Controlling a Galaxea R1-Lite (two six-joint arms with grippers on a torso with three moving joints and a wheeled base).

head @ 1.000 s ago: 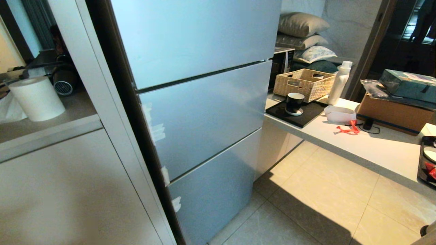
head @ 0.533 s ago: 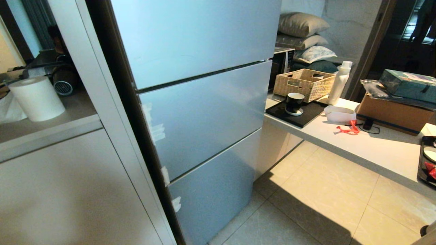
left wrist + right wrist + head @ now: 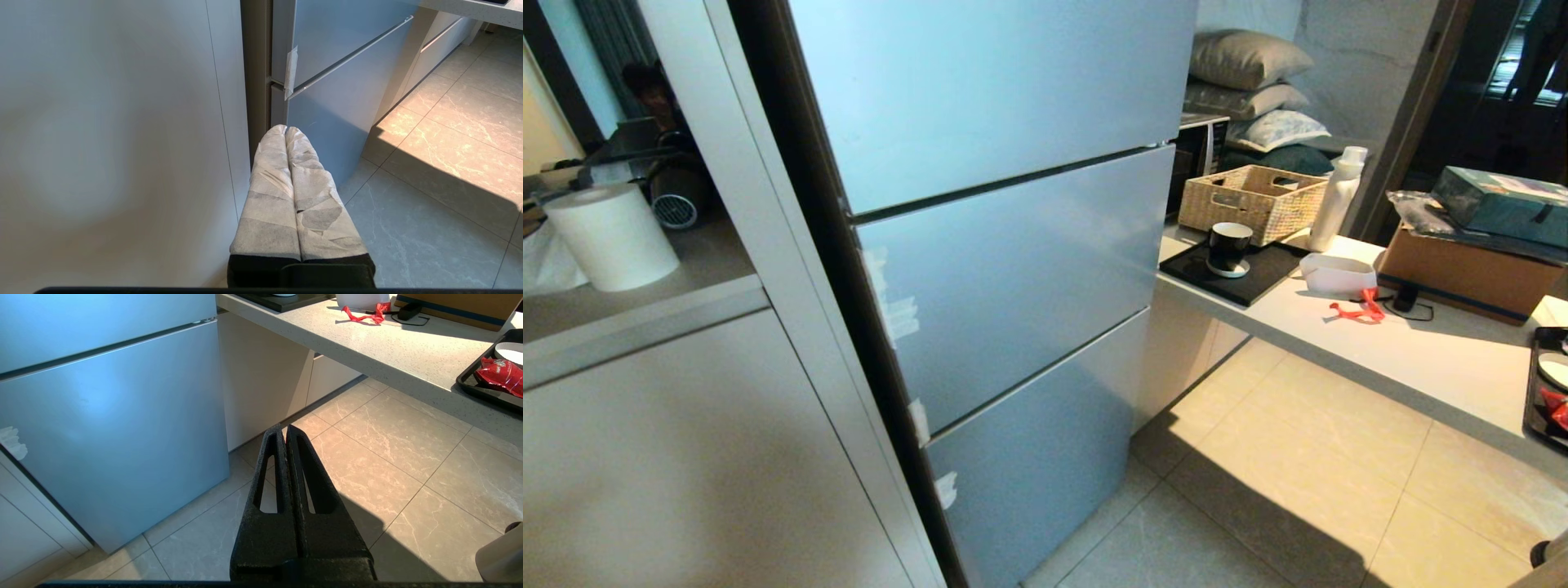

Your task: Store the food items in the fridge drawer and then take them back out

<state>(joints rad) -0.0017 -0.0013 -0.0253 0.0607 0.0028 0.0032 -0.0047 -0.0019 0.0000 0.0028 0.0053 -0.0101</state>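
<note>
Across the head view's middle stands the fridge [image 3: 1005, 269], a tall slab of smooth silver-blue panels, three stacked fronts parted by thin dark seams that slope down toward 8 o'clock. All three fronts are shut, so the fridge drawer cannot be seen. At 9 o'clock a pale cabinet [image 3: 686, 457] flanks it, with a white paper roll [image 3: 611, 237] on its shelf. From 3 o'clock a speckled stone counter [image 3: 1405, 359] runs out, its front edge overhanging beige marbled floor tiles [image 3: 1307, 490] that lie open between fridge and counter. On it sit a woven basket [image 3: 1252, 202], a dark mug [image 3: 1228, 247], a white bottle [image 3: 1336, 198], a thin red ribbon [image 3: 1356, 310] and a cardboard box [image 3: 1470, 273]. At the far 3 o'clock edge a black tray [image 3: 1535, 384] holds something red, cut off by the frame; whether it is a food item, and which way it points, cannot be told.

From the left wrist, the left gripper [image 3: 286, 130], wrapped in crinkled grey-white tape, has its two fingers pressed together, holding nothing, aimed at the fridge's lower seam beside the cabinet wall.

From the right wrist, the right gripper [image 3: 284, 428], of rough black slotted plastic, is likewise closed and empty above the floor tiles, with the fridge's lowest front at 9 o'clock. At 2 o'clock the black tray carries a glossy, crinkled red packet [image 3: 500, 371] lying flat.
</note>
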